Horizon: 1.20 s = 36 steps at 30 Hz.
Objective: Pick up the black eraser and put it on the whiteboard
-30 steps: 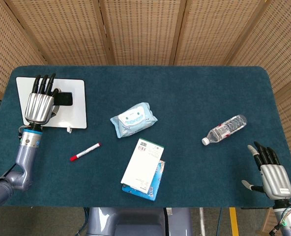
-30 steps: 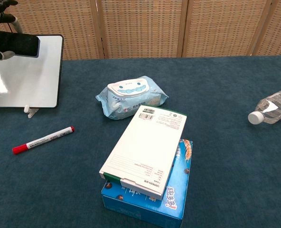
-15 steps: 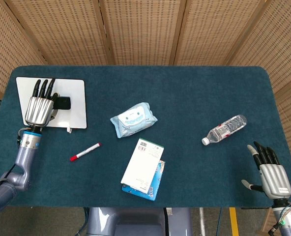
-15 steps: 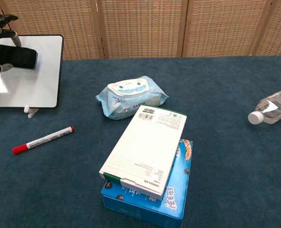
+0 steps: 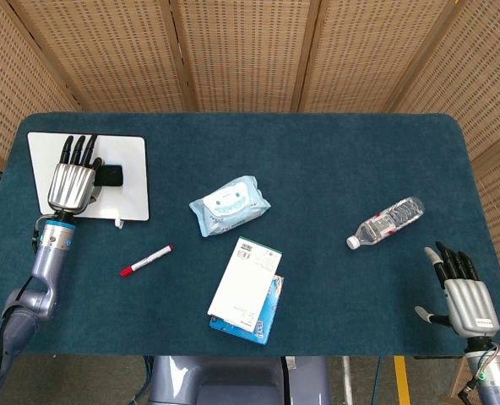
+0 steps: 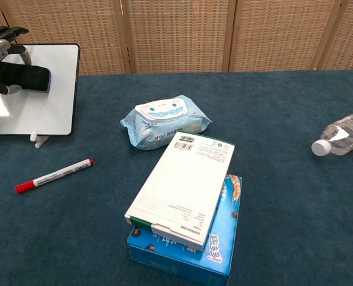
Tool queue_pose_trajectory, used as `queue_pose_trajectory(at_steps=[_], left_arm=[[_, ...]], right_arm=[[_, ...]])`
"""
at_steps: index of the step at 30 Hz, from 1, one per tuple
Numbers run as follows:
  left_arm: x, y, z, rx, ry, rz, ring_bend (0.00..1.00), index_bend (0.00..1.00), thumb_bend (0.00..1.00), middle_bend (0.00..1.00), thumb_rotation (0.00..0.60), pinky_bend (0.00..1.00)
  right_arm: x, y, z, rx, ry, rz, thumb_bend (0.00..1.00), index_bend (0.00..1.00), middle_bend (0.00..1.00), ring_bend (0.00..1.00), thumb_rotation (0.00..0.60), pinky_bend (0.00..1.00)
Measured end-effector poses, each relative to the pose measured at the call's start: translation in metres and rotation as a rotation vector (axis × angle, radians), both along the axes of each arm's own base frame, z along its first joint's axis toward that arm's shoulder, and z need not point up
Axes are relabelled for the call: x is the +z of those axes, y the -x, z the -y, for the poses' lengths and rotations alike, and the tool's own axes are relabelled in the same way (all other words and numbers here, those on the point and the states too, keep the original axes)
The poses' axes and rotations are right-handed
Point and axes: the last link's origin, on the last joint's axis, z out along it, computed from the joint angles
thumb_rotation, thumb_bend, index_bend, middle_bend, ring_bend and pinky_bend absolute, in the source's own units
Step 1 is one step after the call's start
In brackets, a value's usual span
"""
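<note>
Blue cloth covers the counter [image 5: 334,160] we work at, and on its far left lies the whiteboard [image 5: 130,181], where our left hand [image 5: 69,181] grips the black eraser [image 6: 27,78] over the white surface; we cannot tell if the eraser touches the board, while our right hand [image 5: 465,297] hovers near the right edge, fingers spread, holding nothing
</note>
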Motion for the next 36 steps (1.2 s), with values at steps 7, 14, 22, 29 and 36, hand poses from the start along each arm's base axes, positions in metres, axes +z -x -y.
queue_pose_trajectory(at_steps=[7,14,22,29,36], left_arm=[[-0.0014,-0.0052,-0.0071,0.0,-0.007,0.017,0.0,0.38,0.28,0.0,0.6,0.0],[-0.0047,-0.0062,-0.0082,0.003,0.001,0.024,0.0,0.38,0.28,0.0,0.6,0.0],[-0.0044,-0.0026,-0.0087,0.02,-0.001,0.017,0.0,0.38,0.27,0.0,0.6,0.0],[-0.0055,-0.0009,-0.0089,0.032,0.0,0.013,0.0,0.38,0.27,0.0,0.6,0.0],[-0.0059,0.0002,-0.0093,0.041,-0.002,0.008,0.0,0.38,0.27,0.0,0.6,0.0]], right_arm=[[-0.0019,0.0007,0.0017,-0.003,-0.004,-0.008,0.05,0.0,0.0,0.0,0.6,0.0],[-0.0018,0.0006,0.0019,-0.003,0.0,-0.009,0.05,0.0,0.0,0.0,0.6,0.0],[-0.002,-0.0001,0.0016,0.002,0.002,-0.008,0.05,0.0,0.0,0.0,0.6,0.0],[-0.0023,-0.0006,0.0012,0.005,0.003,-0.009,0.05,0.0,0.0,0.0,0.6,0.0],[-0.0025,-0.0006,0.0014,0.005,0.003,-0.009,0.05,0.0,0.0,0.0,0.6,0.0]])
